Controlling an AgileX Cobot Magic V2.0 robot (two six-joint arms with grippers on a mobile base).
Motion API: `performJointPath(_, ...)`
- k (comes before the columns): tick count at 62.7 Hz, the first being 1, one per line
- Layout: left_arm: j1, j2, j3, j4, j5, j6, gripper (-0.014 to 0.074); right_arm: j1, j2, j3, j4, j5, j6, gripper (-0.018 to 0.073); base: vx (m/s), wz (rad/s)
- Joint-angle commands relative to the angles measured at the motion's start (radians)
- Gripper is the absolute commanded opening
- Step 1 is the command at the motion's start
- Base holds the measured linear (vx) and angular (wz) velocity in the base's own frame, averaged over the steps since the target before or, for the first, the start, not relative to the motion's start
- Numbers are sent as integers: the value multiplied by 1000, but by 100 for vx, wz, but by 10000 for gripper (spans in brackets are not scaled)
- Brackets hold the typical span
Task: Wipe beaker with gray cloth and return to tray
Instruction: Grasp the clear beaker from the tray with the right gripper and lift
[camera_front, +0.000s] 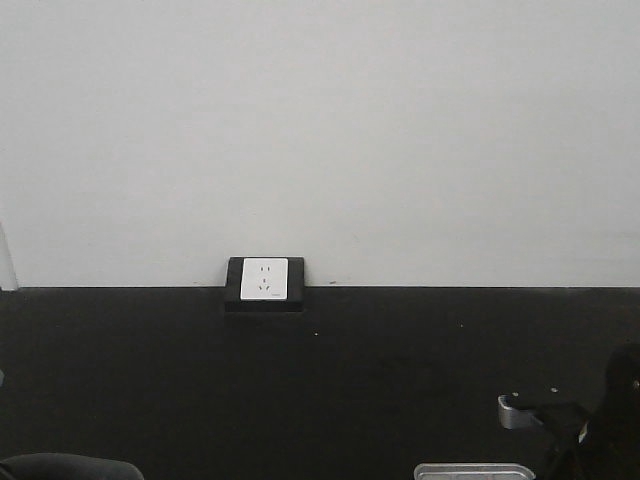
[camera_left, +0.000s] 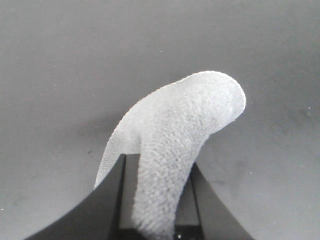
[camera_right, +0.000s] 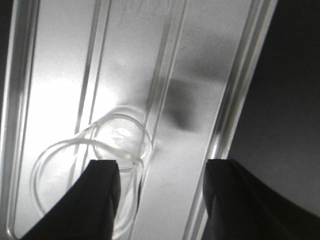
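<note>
Surroundings: black tabletop (camera_front: 150, 380) running to a white wall (camera_front: 320, 120). One white outlet (camera_front: 265, 279) in a black block sits at the seam, well beyond both claws. Nothing stands between the claws and their objects.

Right claw (camera_right: 162, 165): jaws spread wide and gripping nothing, looking straight down into the tray (camera_right: 210, 50). Ribbed metal floor directly below, and the raised rim runs past the inner side of the right finger (camera_right: 235, 195). The beaker (camera_right: 122, 140) is in the tray, off-centre in the gap and right at the left finger (camera_right: 102, 192). Its clear rim passes under that fingertip, and the rest of the gap shows bare tray. It's seen down through the mouth. Looks upright, can't confirm. Can't tell whether the finger touches the glass.

Left claw (camera_left: 158, 161): clamped on the gray cloth (camera_left: 175, 140). The fabric is pinched between both fingers (camera_left: 114, 200), bulges out ahead of the tips and flops to one side. Only bare dark table beyond it, and the cloth hangs clear of it.

Arm pose: in the front view the right arm (camera_front: 605, 430) is a dark mass at the lower right, above the near corner of the tray. A silver fitting (camera_front: 515, 411) sits just beside it. A dark rounded shape (camera_front: 60, 466) is at the lower left, can't tell what.
</note>
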Motion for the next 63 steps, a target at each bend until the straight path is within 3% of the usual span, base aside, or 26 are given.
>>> performJointPath(1,-7,-23,-29,-18,-49,-1,-3,1,-18,-30,21,-20,-7,370,0,0)
performJointPath(28,-7,-23,-29,-18,-52,-1,-3,1,-13,-30,61,-4,-28,0,0,0)
performJointPath(36,-7,-23,-31,-41,-69,-1,-3,1,-17,-30,58,-5,-40,-12,0,0)
performJointPath(43,-7,-23,-60,-121,-67,10,-3,1,-50,-30,70,-8,-30,-11,0,0)
performJointPath(53,-25,-23,-140,-299,-62,116,0,5,-170,-30,168,-52,-30,-11,0,0)
performJointPath(59,-55,-18,-195,-446,-93,170,0,62,-244,-30,231,-94,-30,-11,0,0)
performJointPath(63,-85,-4,-233,-540,-107,221,0,141,-289,-30,247,-138,-25,-11,0,0)
